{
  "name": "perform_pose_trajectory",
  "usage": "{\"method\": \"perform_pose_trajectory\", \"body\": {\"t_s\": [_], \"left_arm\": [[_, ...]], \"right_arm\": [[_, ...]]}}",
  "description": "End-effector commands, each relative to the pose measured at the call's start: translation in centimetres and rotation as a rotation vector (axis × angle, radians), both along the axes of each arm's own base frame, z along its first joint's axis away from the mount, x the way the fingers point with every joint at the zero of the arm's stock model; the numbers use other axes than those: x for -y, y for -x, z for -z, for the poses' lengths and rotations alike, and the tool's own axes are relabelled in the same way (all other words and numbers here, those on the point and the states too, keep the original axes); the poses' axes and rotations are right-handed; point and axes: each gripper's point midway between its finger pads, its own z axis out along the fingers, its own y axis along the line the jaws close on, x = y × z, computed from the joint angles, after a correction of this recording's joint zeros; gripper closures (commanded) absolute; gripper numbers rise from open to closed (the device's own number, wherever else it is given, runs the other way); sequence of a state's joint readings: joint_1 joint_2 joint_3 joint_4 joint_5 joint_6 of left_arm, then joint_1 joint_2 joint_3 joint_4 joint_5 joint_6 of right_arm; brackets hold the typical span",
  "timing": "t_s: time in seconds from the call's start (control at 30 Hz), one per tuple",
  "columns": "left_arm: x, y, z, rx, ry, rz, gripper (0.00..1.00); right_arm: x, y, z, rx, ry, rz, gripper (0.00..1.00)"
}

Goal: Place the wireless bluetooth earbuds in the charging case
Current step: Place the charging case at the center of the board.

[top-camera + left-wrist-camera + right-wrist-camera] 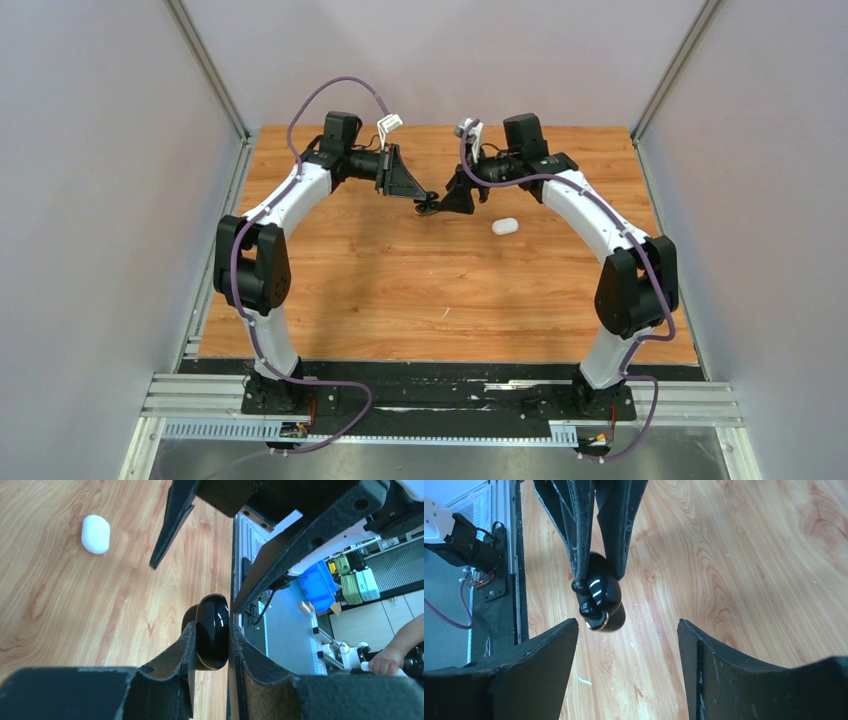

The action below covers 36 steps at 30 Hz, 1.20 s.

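Over the far middle of the table (pixel 350 300), the left gripper (pixel 212 630) is clenching the black charging case (pixel 601 592) between its fingers and holding it in the air. Facing it, the right gripper (pixel 628 630) is standing released, its jaws wide and empty, just beside the case. What is sitting inside the case, I cannot tell. A white case (pixel 505 226) is lying closed on the wood nearby. A tiny white piece (pixel 443 312), perhaps a scrap, is lying well apart. By my judgement the task is only partly done. Both arms are arching forward, with the wrists pointing inward at each other.
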State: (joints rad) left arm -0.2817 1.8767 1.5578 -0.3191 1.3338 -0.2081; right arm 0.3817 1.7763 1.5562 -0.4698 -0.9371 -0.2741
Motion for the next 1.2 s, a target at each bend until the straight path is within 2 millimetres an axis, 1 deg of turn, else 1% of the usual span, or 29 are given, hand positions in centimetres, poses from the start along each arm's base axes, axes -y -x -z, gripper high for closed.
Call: {"method": "perform_pose_trajectory", "body": {"t_s": [0.0, 0.07, 0.13, 0.17, 0.23, 0.27, 0.33, 0.37, 0.4, 0.43, 0.47, 0.5, 0.53, 0.57, 0.6, 0.63, 0.67, 0.77, 0.8, 0.83, 0.87, 0.9, 0.97, 1.0, 1.03, 1.07, 1.1, 1.13, 1.17], "left_arm": [[-0.2, 0.2, -0.6, 0.020, 0.004, -0.005, 1.00], [-0.4, -0.2, 1.0, -0.029, -0.016, -0.013, 1.00], [-0.4, -0.2, 3.2, -0.094, -0.038, -0.008, 1.00], [-0.5, 0.0, 4.6, -0.144, -0.058, -0.006, 1.00], [-0.6, 0.1, 6.9, -0.142, -0.088, 0.004, 1.00], [-0.7, 0.2, 7.7, -0.163, -0.105, 0.001, 1.00], [-0.8, 0.2, 10.0, -0.215, -0.130, 0.009, 1.00], [-0.8, 0.1, 10.5, -0.199, -0.132, 0.016, 1.00], [-0.9, 0.3, 11.8, -0.252, -0.150, 0.022, 1.00], [-0.8, 0.0, 12.0, -0.232, -0.150, 0.031, 1.00], [-1.0, 0.5, 13.5, -0.302, -0.170, 0.041, 1.00], [-1.0, 0.2, 13.8, -0.277, -0.170, 0.054, 1.00], [-1.2, 0.8, 15.2, -0.359, -0.186, 0.067, 1.00], [-1.1, 0.5, 15.3, -0.342, -0.176, 0.080, 1.00], [-1.3, 1.1, 16.4, -0.421, -0.187, 0.091, 1.00], [-1.2, 0.7, 16.4, -0.390, -0.182, 0.103, 1.00], [-1.4, 1.3, 17.4, -0.443, -0.203, 0.111, 1.00], [-1.8, 1.2, 18.7, -0.404, -0.248, 0.116, 1.00], [-2.0, 0.7, 19.3, -0.356, -0.279, 0.104, 1.00], [-2.4, 1.1, 20.3, -0.363, -0.325, 0.092, 1.00], [-2.4, 0.4, 20.4, -0.306, -0.331, 0.076, 1.00], [-2.8, 0.7, 21.3, -0.312, -0.370, 0.059, 1.00], [-3.1, 0.3, 22.0, -0.263, -0.404, 0.031, 1.00], [-3.0, -0.4, 21.7, -0.206, -0.399, 0.015, 1.00], [-3.1, -0.6, 22.2, -0.180, -0.400, -0.001, 1.00], [-3.2, -0.1, 21.9, -0.171, -0.397, -0.011, 0.99], [-3.0, -1.1, 20.8, -0.083, -0.374, -0.033, 0.97], [-3.2, -0.4, 21.3, -0.095, -0.380, -0.044, 0.86], [-3.1, -1.5, 20.2, -0.004, -0.365, -0.070, 0.80]], "right_arm": [[2.6, 1.0, -2.9, 0.074, -0.043, -0.002, 0.27], [3.9, 1.2, -2.3, 0.025, -0.045, 0.018, 0.27], [4.9, 1.3, -2.0, -0.004, -0.047, 0.044, 0.27], [5.3, 1.4, -1.6, -0.007, -0.040, 0.055, 0.27], [5.9, 1.6, -1.1, 0.008, -0.020, 0.071, 0.26], [6.1, 1.7, -0.8, 0.013, -0.010, 0.075, 0.26], [6.3, 1.9, -0.3, 0.013, 0.003, 0.083, 0.26], [6.4, 1.9, -0.1, 0.009, 0.006, 0.086, 0.26], [6.4, 1.9, 0.0, 0.005, 0.009, 0.087, 0.26], [6.4, 2.0, 0.2, 0.001, 0.011, 0.087, 0.26], [6.4, 2.0, 0.2, 0.000, 0.012, 0.087, 0.26], [6.4, 1.9, 0.3, -0.003, 0.013, 0.088, 0.26], [6.5, 1.9, 0.4, -0.005, 0.015, 0.090, 0.26], [6.4, 1.9, 0.4, -0.007, 0.015, 0.089, 0.25], [6.5, 1.8, 0.4, -0.006, 0.016, 0.089, 0.25], [6.5, 1.7, 0.3, -0.003, 0.019, 0.089, 0.25], [6.5, 1.7, 0.3, -0.001, 0.021, 0.090, 0.25], [6.5, 1.5, 0.5, 0.002, 0.030, 0.093, 0.25], [6.6, 1.5, 0.6, 0.001, 0.033, 0.095, 0.25], [6.6, 1.5, 0.7, 0.001, 0.034, 0.095, 0.25], [6.6, 1.5, 0.7, 0.000, 0.036, 0.096, 0.25], [6.6, 1.5, 0.7, 0.002, 0.036, 0.095, 0.25], [6.6, 1.5, 0.7, -0.001, 0.037, 0.095, 0.25], [6.6, 1.4, 0.8, 0.002, 0.037, 0.095, 0.25], [6.6, 1.4, 0.8, 0.003, 0.038, 0.094, 0.25], [6.6, 1.4, 0.8, 0.004, 0.040, 0.093, 0.25], [6.7, 1.3, 0.9, 0.009, 0.044, 0.096, 0.25], [6.7, 1.3, 0.9, 0.011, 0.046, 0.095, 0.25], [6.7, 1.2, 1.0, 0.012, 0.049, 0.096, 0.25]]}}
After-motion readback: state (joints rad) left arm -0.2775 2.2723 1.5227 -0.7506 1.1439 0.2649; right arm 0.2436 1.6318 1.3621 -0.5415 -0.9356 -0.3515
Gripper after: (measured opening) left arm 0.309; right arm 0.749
